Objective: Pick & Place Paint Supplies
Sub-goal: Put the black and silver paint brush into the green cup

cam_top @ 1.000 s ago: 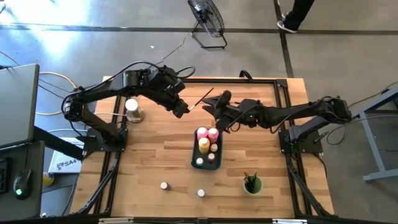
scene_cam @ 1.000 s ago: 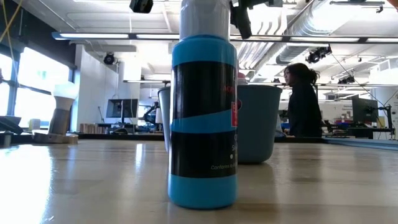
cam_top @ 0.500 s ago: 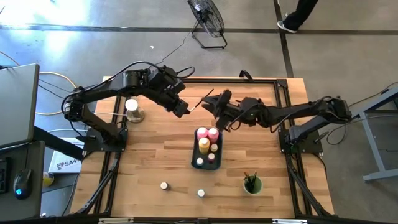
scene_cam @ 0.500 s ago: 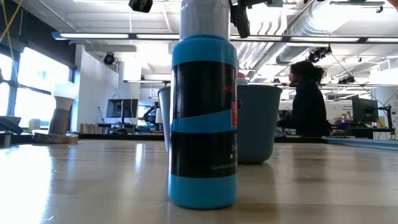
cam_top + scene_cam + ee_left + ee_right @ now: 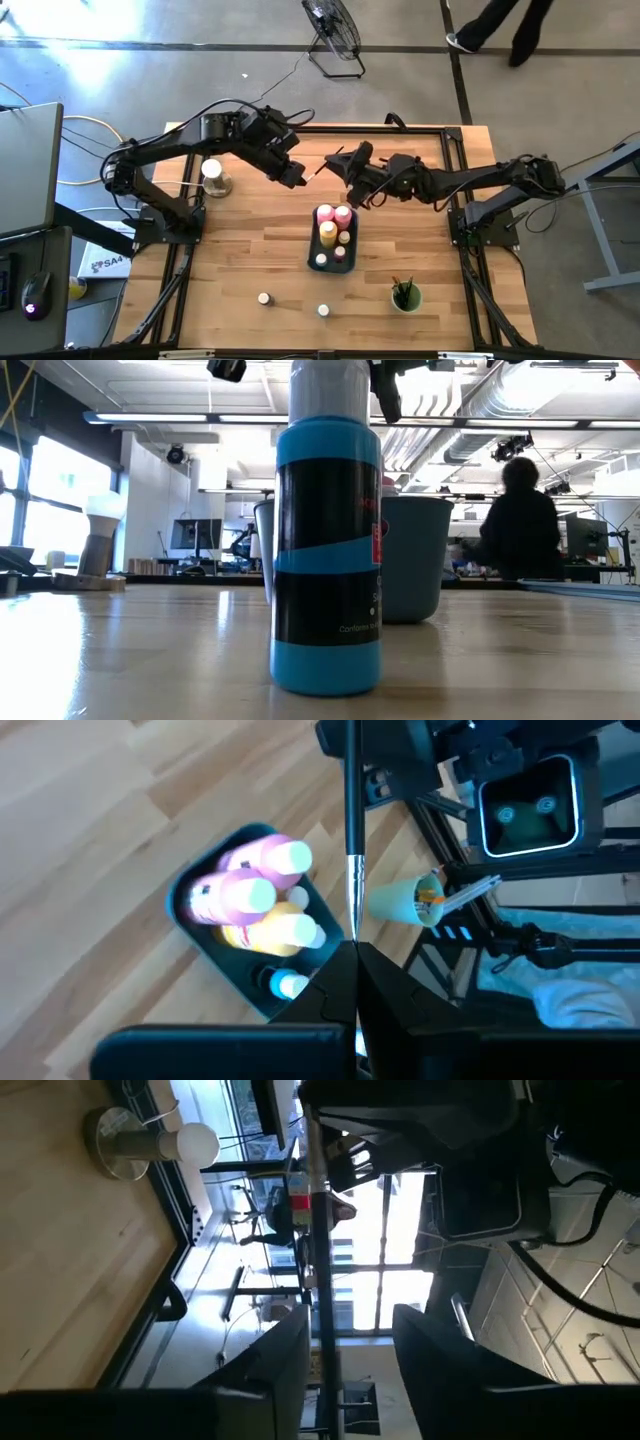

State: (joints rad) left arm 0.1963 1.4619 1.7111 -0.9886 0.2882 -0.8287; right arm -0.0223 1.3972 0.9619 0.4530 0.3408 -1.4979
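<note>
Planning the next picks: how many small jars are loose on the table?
2: one jar near the front edge, left of centre; another jar right of it. Others may sit hidden in the tray.

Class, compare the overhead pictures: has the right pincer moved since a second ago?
No real shift: the right pincer keeps its spot just beyond the tray, though its fingers have narrowed around the paintbrush.

A tray [image 5: 312,252] sits near the middle of the surface [image 5: 240,260], holding several squeeze bottles [image 5: 334,216] and small jars [image 5: 321,260]. Behind the tray and above it, a paintbrush [image 5: 329,158] spans the gap between the left gripper [image 5: 299,180] and the right gripper [image 5: 345,170]. A cup [image 5: 405,296] stands toward the front right, with brushes in it. Two jars [image 5: 264,298] lie loose on the surface in front of the tray. A lamp-like stand [image 5: 214,176] sits at the left, beside the left arm.
</note>
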